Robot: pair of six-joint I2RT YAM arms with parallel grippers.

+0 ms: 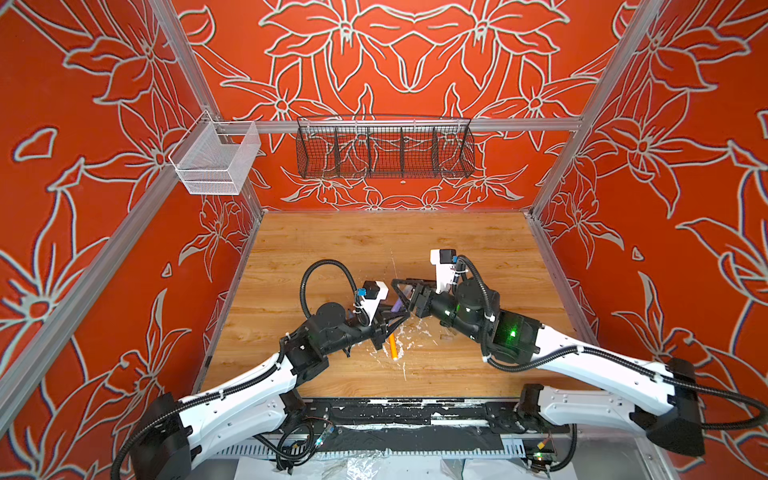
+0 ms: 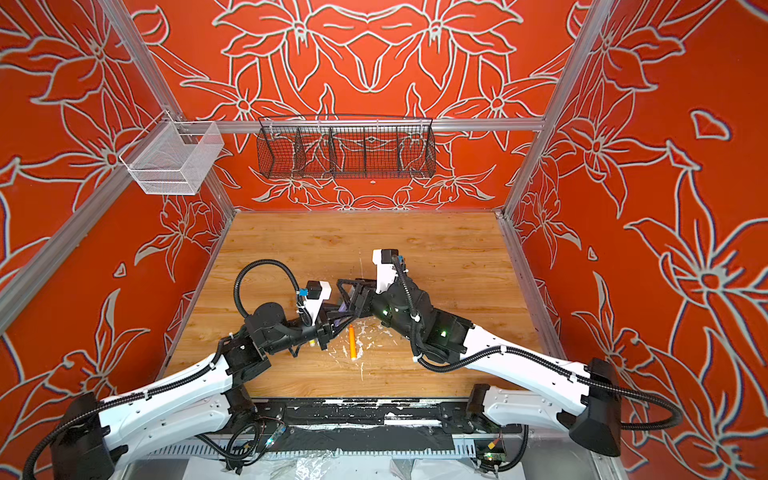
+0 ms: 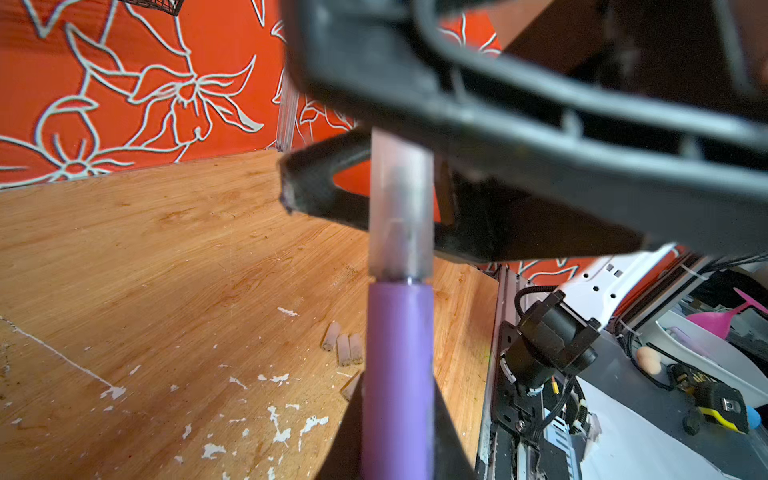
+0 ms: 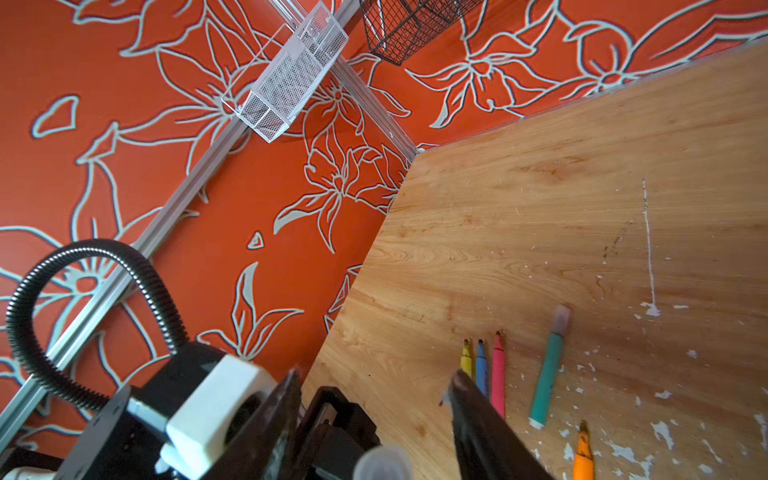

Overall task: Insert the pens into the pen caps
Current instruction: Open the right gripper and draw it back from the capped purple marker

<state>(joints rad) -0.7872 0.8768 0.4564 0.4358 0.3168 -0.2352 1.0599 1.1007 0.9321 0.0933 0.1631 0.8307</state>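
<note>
My left gripper (image 3: 398,392) is shut on a purple pen (image 3: 399,353), seen in both top views (image 1: 397,307) (image 2: 343,309). A clear pen cap (image 3: 400,199) sits over the pen's tip. My right gripper (image 4: 374,376) stands open around that cap (image 4: 382,463), with a gap on both sides. The two grippers meet mid-table (image 1: 401,291). Yellow (image 4: 466,359), blue (image 4: 481,368) and pink (image 4: 498,374) pens lie side by side, uncapped. A teal-green pen (image 4: 547,378) lies capped. An orange pen (image 1: 392,347) lies uncapped near the left gripper. Three loose caps (image 3: 343,347) lie together on the wood.
White flecks of debris (image 1: 409,336) are scattered over the wooden table (image 1: 374,249). A black wire basket (image 1: 384,151) hangs on the back wall and a white mesh basket (image 1: 216,160) on the left rail. Red patterned walls close three sides.
</note>
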